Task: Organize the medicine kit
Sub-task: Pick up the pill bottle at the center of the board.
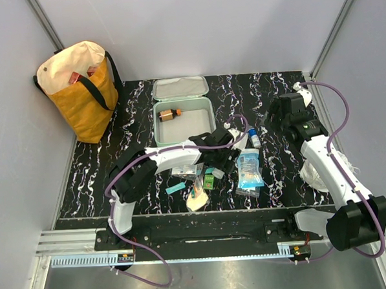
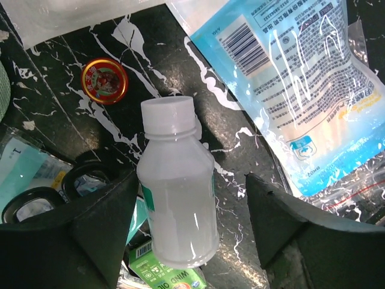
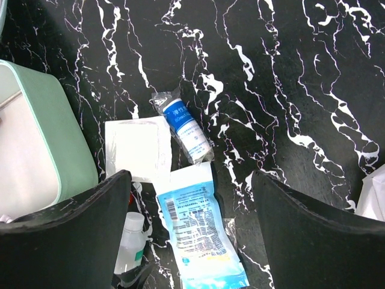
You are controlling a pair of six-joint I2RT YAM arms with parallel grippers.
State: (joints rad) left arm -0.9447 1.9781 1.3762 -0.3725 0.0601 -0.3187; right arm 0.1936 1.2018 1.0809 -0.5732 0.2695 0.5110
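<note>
The mint-green medicine kit [image 1: 208,118] lies open at the table's far middle, lid [image 1: 179,87] flipped back, an amber bottle [image 1: 170,114] inside. Its wall shows in the right wrist view [image 3: 51,132]. My left gripper [image 1: 225,157] [image 2: 189,180] is open, low over the clutter. A white translucent bottle [image 2: 177,192] lies between its jaws, close to the left finger, with a gap on the right. My right gripper [image 1: 274,119] [image 3: 191,177] is open and empty, high above a blue-and-white packet [image 3: 198,232] [image 1: 249,169].
A blue-capped tube [image 3: 187,129] [image 1: 253,138] and a white gauze pad [image 3: 137,147] lie beside the kit. A red-gold tin [image 2: 104,80] and green box [image 2: 168,274] sit by the bottle. The yellow-and-cream tote bag [image 1: 80,92] stands far left; a white plastic bag [image 1: 314,174] lies right.
</note>
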